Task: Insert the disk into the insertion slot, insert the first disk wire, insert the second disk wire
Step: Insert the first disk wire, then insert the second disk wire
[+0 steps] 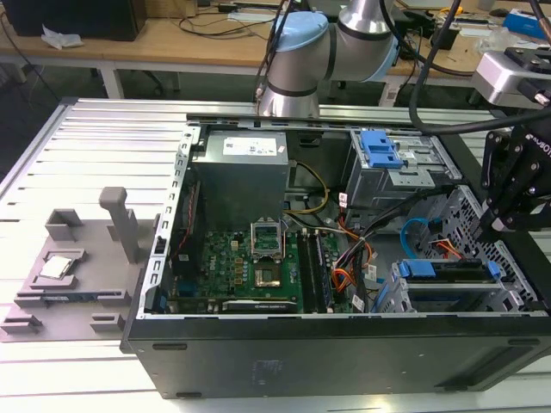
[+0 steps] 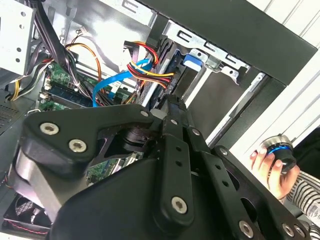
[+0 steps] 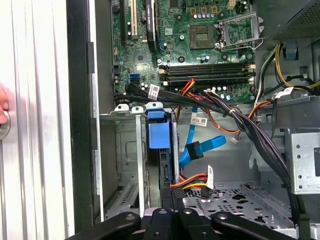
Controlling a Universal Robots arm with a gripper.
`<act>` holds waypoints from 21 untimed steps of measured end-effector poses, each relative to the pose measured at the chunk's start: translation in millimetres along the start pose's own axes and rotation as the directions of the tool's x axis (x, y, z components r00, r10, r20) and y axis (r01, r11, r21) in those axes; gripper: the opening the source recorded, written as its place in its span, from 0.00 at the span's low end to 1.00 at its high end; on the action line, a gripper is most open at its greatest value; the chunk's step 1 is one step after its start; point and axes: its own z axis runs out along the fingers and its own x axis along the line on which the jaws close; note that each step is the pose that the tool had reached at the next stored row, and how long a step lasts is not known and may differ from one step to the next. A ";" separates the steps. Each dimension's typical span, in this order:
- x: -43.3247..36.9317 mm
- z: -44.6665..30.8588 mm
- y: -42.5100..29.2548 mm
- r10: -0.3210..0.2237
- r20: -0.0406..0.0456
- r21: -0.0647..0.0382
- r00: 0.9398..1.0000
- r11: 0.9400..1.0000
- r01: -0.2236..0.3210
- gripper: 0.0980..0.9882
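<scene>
Black PC case (image 1: pixel 344 353): silver perforated sheet-metal drive cage (image 1: pixel 462 209) at the exterior view's right. Grey disk w/ blue carrier (image 1: pixel 448 268) seated in a bay; judged rigid, shock-sensitive. Black claw (image 1: pixel 497 226) close by, shut. Thin light-blue flat cable (image 1: pixel 417 234) looped: floppy, best gripped at plug.

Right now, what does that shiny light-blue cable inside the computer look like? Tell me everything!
The light-blue cable is thin, flat and glossy, like smooth plastic. It bends into a loose loop inside the open case, between the green board and the disk in its blue carrier. One end has a black plug beside the disk; I cannot tell whether it is plugged in. The red, orange and black wire bundle lies close to it.
</scene>
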 end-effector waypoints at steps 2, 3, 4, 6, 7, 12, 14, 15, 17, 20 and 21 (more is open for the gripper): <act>0.0 -0.1 0.0 0.000 0.000 0.000 1.000 1.000 0.000 0.01; 0.0 -0.1 0.0 0.000 0.000 0.000 1.000 1.000 0.000 0.01; 0.0 -0.1 0.0 0.000 0.000 0.000 1.000 1.000 0.000 0.01; 0.0 -0.2 0.0 0.000 0.000 0.000 1.000 1.000 0.000 0.01; 0.0 -0.2 0.0 0.000 0.000 0.000 1.000 1.000 0.000 0.01; 0.0 -0.3 0.0 0.000 0.000 0.000 1.000 1.000 0.000 0.08; 0.0 -0.4 0.0 0.000 0.000 0.000 1.000 1.000 0.000 0.22; 0.0 -0.4 0.0 0.000 0.000 0.000 1.000 1.000 0.000 0.22; -0.1 -0.7 0.1 -0.001 0.000 0.000 1.000 1.000 0.001 0.30; -0.2 -2.3 0.1 -0.029 -0.001 0.002 1.000 1.000 0.029 0.30; -0.2 -2.5 0.1 -0.029 -0.001 0.002 1.000 1.000 0.029 0.30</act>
